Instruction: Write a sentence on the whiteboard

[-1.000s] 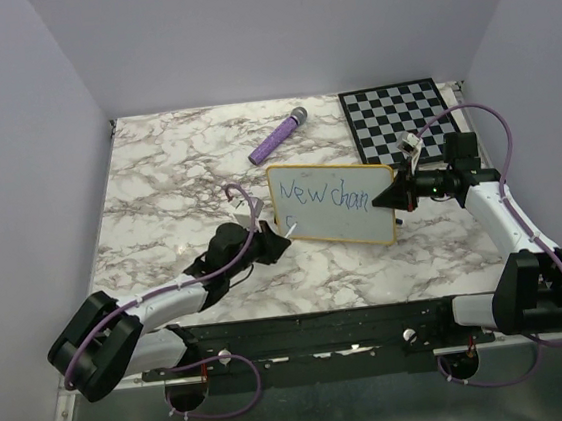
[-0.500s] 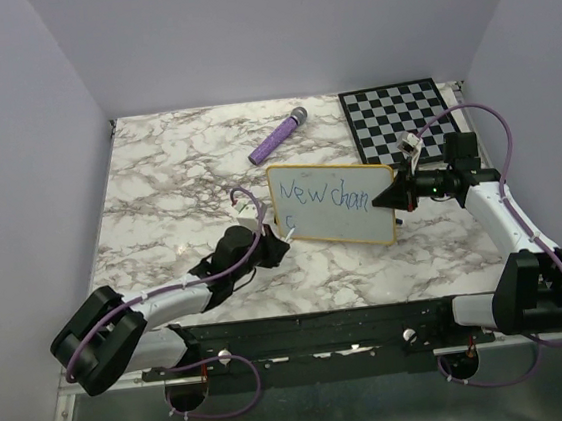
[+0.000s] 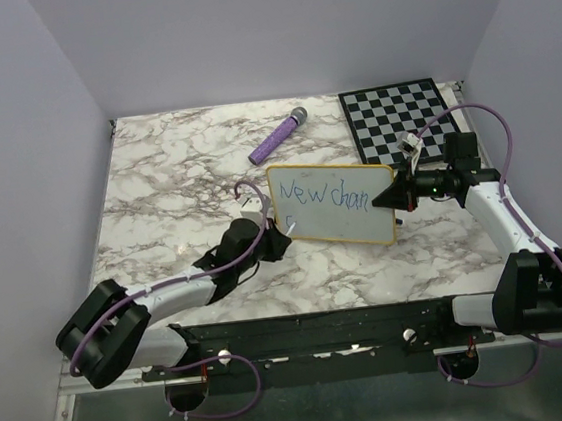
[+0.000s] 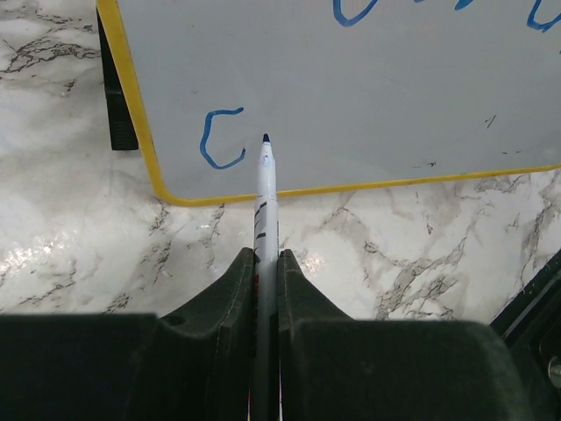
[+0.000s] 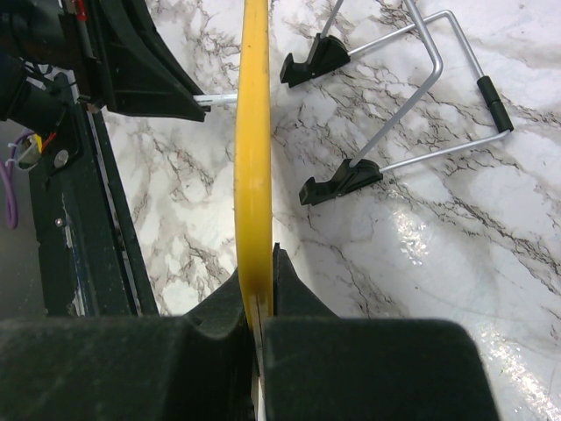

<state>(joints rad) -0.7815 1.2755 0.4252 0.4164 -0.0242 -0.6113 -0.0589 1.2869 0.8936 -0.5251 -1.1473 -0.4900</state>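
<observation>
While the left claw (image 4: 266, 259) at the near side of the marble surface (image 3: 166, 172) is clamped tight around a white marker (image 4: 265, 202), the pen's blue tip points at the lower left part of the whiteboard (image 4: 368, 96). It sits just right of a lone blue "C" (image 4: 202, 140) that begins a second line. Whether the tip actually touches the board cannot be told from the wrist view.

The whiteboard stands propped near the middle of the surface, its white face turned toward the arms and its near left corner just beyond the left claw. Across its upper half runs the sentence (image 3: 328, 196) in thin blue strokes, reading roughly "New chan".

At the board's right edge, the right claw (image 5: 257, 289) is closed on the yellow frame (image 5: 254, 158), pinching it between both fingers. Behind the board, the right wrist view shows the black feet (image 5: 340, 182) of a wire stand resting on the marble.

Farther back, well apart from the board, a purple cylinder with a dark end (image 3: 277, 136) lies at an angle. A black-and-white checkered board (image 3: 399, 118) lies flat in the far right corner.
</observation>
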